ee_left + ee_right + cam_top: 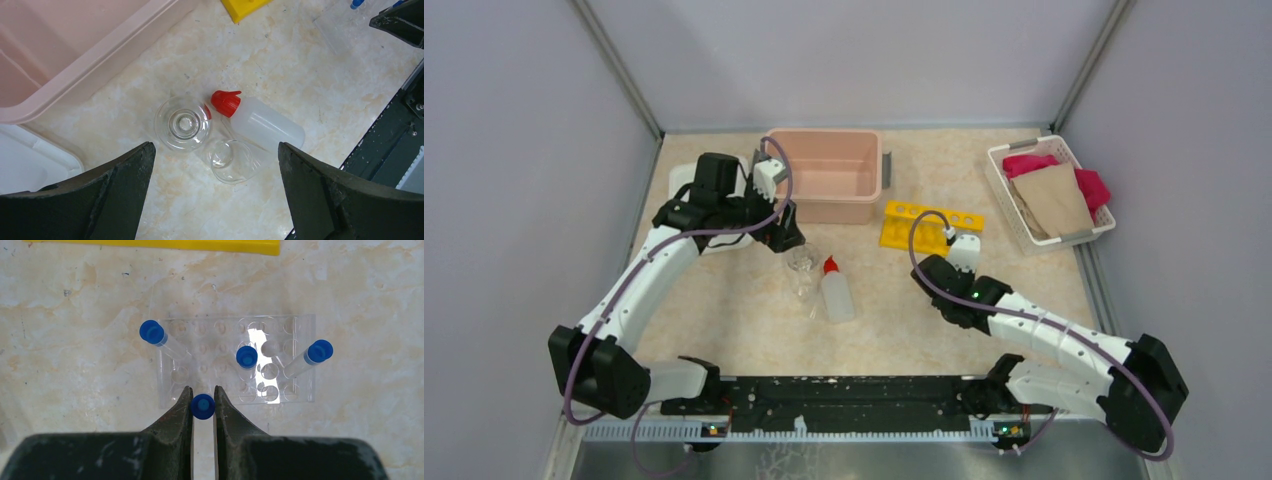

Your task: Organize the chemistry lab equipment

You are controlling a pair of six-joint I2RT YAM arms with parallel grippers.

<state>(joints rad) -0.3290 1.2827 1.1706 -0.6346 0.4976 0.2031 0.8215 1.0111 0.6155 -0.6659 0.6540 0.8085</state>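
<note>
Squarely in right hand [202, 390]: blue-capped tube [202, 406]

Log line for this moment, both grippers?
left gripper: open over flask | right gripper: shut on blue-capped tube by clear rack | squeeze bottle: lying beside flask

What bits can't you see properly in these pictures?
Right wrist view: the tube in the right pincer shows only its blue cap; the cap hides its body.
Top view: the right arm covers the clear tray.
Left wrist view: the top edge cuts off the yellow rack.
</note>
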